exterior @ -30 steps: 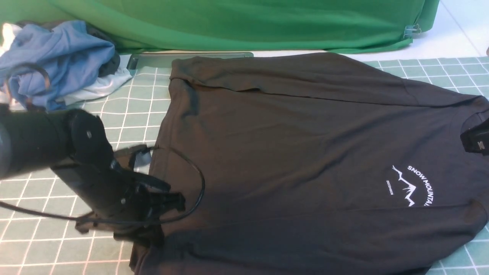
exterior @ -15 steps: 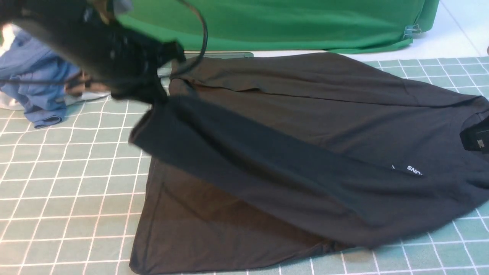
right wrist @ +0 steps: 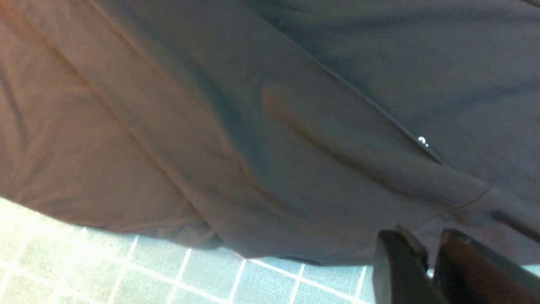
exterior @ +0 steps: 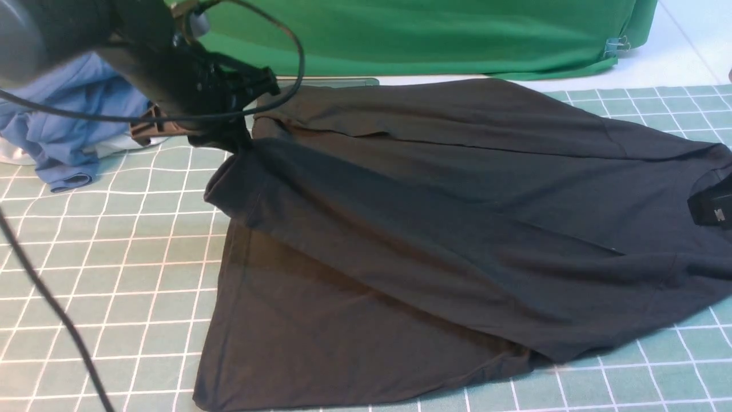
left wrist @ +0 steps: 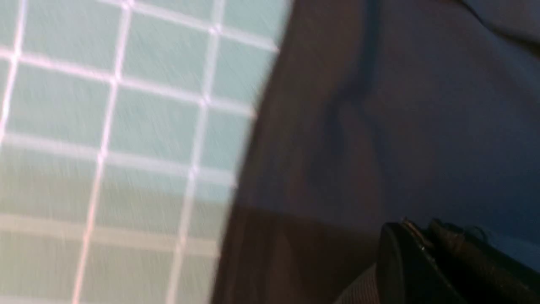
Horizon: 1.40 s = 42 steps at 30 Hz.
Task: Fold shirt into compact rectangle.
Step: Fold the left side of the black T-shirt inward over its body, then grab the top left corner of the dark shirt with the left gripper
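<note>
Front view: the black shirt (exterior: 434, 189) lies spread on the checked mat (exterior: 114, 257), with its collar toward the right. The left gripper (exterior: 229, 134) is clenched on a sleeve's cuff end and holds it raised above the far left edge, so the near sleeve lies slantwise across the body. I judge this to be a sleeve fold. The right gripper (exterior: 712, 209) is held up near the collar, with its jaws part open. A pile of blue and white clothes (exterior: 63, 131) lies just beside the landing place, and a loose cable (exterior: 57, 320) crosses the mat.
</note>
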Motion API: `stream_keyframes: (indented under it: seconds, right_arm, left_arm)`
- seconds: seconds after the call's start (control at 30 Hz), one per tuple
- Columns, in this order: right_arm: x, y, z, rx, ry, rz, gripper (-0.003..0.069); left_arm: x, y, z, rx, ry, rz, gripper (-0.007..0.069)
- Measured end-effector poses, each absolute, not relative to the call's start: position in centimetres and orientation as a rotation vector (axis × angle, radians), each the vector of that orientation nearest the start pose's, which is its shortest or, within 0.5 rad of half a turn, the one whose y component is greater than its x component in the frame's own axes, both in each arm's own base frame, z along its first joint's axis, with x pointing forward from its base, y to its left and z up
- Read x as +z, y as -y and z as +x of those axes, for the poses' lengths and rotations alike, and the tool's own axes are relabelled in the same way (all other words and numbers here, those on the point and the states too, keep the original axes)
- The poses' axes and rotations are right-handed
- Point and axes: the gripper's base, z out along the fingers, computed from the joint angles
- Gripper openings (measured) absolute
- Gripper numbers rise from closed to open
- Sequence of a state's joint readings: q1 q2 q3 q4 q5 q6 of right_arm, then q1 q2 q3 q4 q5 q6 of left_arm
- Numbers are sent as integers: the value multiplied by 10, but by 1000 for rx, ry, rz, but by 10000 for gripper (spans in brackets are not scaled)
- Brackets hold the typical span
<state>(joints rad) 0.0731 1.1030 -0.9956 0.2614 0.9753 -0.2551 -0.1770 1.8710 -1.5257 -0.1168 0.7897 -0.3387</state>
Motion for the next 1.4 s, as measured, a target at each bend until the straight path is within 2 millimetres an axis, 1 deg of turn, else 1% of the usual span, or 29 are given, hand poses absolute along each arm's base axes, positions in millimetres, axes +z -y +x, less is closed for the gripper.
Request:
stream_keyframes:
  seconds: [0.07,0.13,0.17,0.2,0.27,0.37,0.4,0.47,0.5,0.53,0.57,0.63,0.67,0.77,0.8,0.83,0.87,0.93,1.03,1.1,1.2,1.27,1.33,1.4]
  right_arm:
    - [336,-35,206,262,-2518,-310,159]
    - [336,-35,206,262,-2518,-310,161]
    - [336,-35,206,262,-2518,-310,162]
    - [336,-35,206,262,-2518,-310,162]
    - [336,-35,206,262,-2518,-310,165]
    - [335,-35,206,261,-2518,-310,165]
    - [335,-35,206,261,-2518,-310,165]
    - [335,-35,206,261,-2517,-310,169]
    - [336,-35,206,261,-2516,-309,169]
    - [336,-35,207,259,-2507,-307,171]
    - [336,-34,208,256,-2497,-304,174]
    - [337,-34,208,254,-2489,-301,176]
    - [337,-34,209,254,-2487,-300,176]
    - [337,-34,209,253,-2483,-299,178]
    - [337,-34,209,253,-2481,-298,178]
    - [337,-34,209,253,-2481,-298,178]
    - [337,-34,209,253,-2482,-297,178]
    - [337,-34,209,252,-2479,-296,178]
    - [337,-34,210,252,-2478,-291,178]
    - [336,-34,212,252,-2474,-283,178]
    - [334,-34,213,253,-2476,-278,178]
    - [333,-34,215,254,-2482,-275,178]
    - [333,-34,216,252,-2481,-275,178]
    - [333,-34,216,249,-2478,-274,179]
  left_arm:
    - [245,78,416,-308,-2620,-312,24]
    - [236,77,421,-303,-2620,-317,39]
    - [229,77,423,-299,-2628,-319,59]
    - [226,77,424,-298,-2632,-320,63]
    - [219,77,427,-294,-2635,-328,139]
    - [226,72,434,-308,-2580,-367,252]
    - [227,71,435,-310,-2572,-370,260]
    - [248,60,449,-368,-2431,-442,342]
    - [249,59,450,-373,-2426,-448,342]
    - [260,52,458,-425,-2352,-498,367]
    - [267,44,465,-468,-2308,-548,378]
    - [268,39,475,-510,-2281,-578,378]
    - [265,38,477,-512,-2284,-585,377]
    - [245,36,500,-563,-2309,-594,353]
    - [238,37,508,-567,-2314,-572,338]
    - [225,37,515,-563,-2335,-568,330]
    - [223,38,525,-560,-2324,-536,316]
    - [209,39,539,-554,-2323,-513,303]
    - [199,39,556,-554,-2282,-497,302]
    - [189,39,568,-562,-2238,-502,302]
    - [179,40,574,-580,-2213,-516,304]
    - [165,41,578,-579,-2210,-522,309]
    - [158,40,579,-564,-2212,-515,319]
    - [156,40,581,-556,-2199,-513,326]
